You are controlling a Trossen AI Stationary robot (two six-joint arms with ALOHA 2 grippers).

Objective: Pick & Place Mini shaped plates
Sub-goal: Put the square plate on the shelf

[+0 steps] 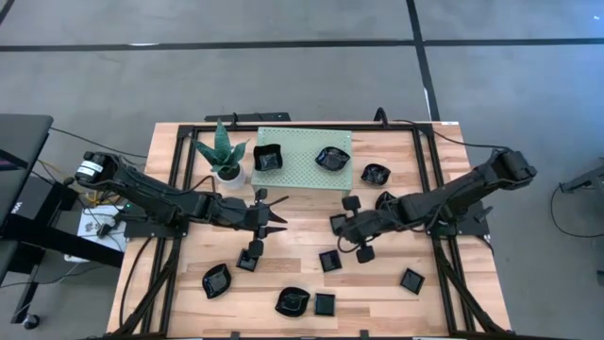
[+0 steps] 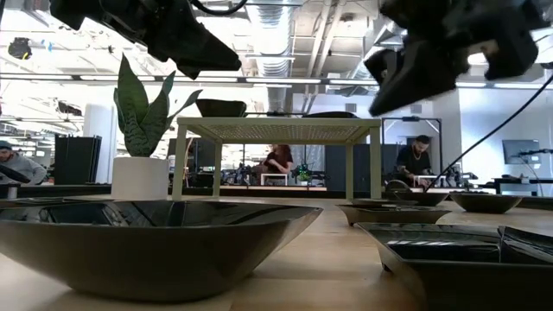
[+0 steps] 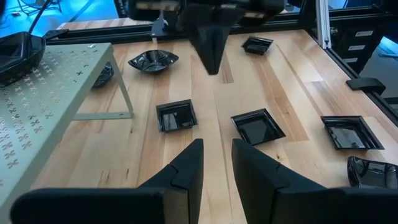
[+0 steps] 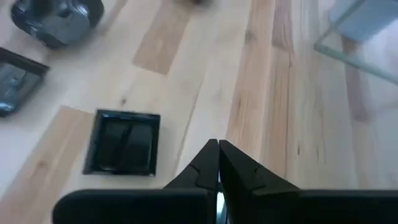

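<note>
My right jaws (image 1: 337, 225) hang pressed together and empty above the middle of the wooden table (image 1: 179, 283), tips aimed toward my left jaws (image 1: 276, 215), which stand slightly apart with nothing between them, pointed back across the short gap. Just beside my right tips, a square plate (image 4: 122, 142) lies flat and right side up, its edges running roughly along and across the boards; being square, it has no long axis to speak of. A second square plate (image 1: 329, 260) rests on the near side of my right jaws, another (image 1: 411, 280) farther out toward the right rail, and a lobed plate (image 1: 376, 174) sits on the boards behind my right arm. Near my left jaws a square plate (image 1: 248, 260) lies slightly turned against the grain, with a wavy-rimmed plate (image 1: 216, 280) beyond it and two more, a wavy plate (image 1: 293, 301) and a small square plate (image 1: 324, 304), touching or nearly so at the near edge. Two plates (image 1: 268, 158) (image 1: 332, 158) sit on top of the pale green perforated stand (image 1: 304, 176) behind both jaws, beside a potted plant (image 1: 225, 156). The table is pale planked wood framed by black rails. Beyond it, an open workshop with exposed ceiling pipes, where people (image 2: 279, 159) sit at distant desks.
</note>
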